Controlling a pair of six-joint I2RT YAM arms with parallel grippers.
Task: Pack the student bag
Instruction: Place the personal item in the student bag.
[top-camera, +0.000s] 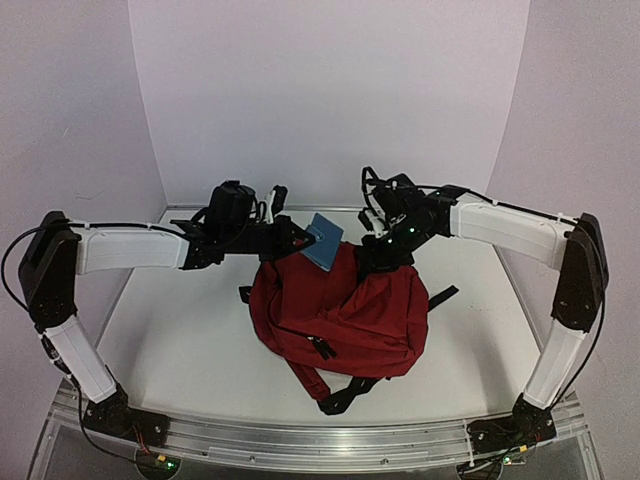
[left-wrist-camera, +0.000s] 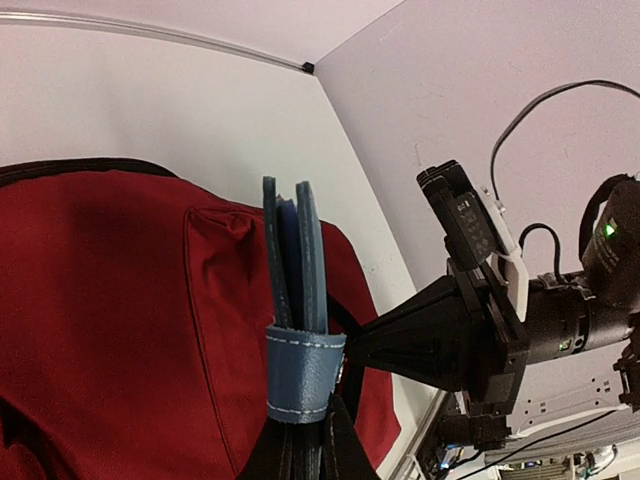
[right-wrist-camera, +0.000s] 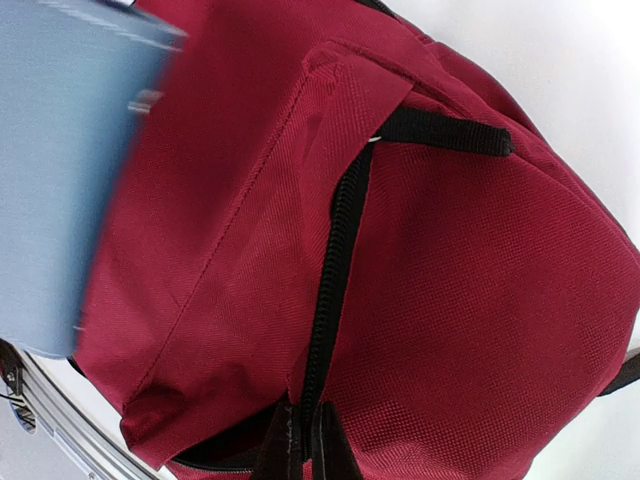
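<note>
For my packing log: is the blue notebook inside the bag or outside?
Outside: the left gripper holds the notebook, fully visible, at the bag's top edge.

Backpack (top-camera: 340, 315) mid-table (top-camera: 180, 340), between both arms, straps toward near edge. Notebook (top-camera: 322, 240) above backpack's far-left top corner, pinched in left gripper (top-camera: 297, 238) reaching in from left. Right gripper (top-camera: 380, 255) on backpack's far top edge, just right of notebook, clamped on zip line.
</note>
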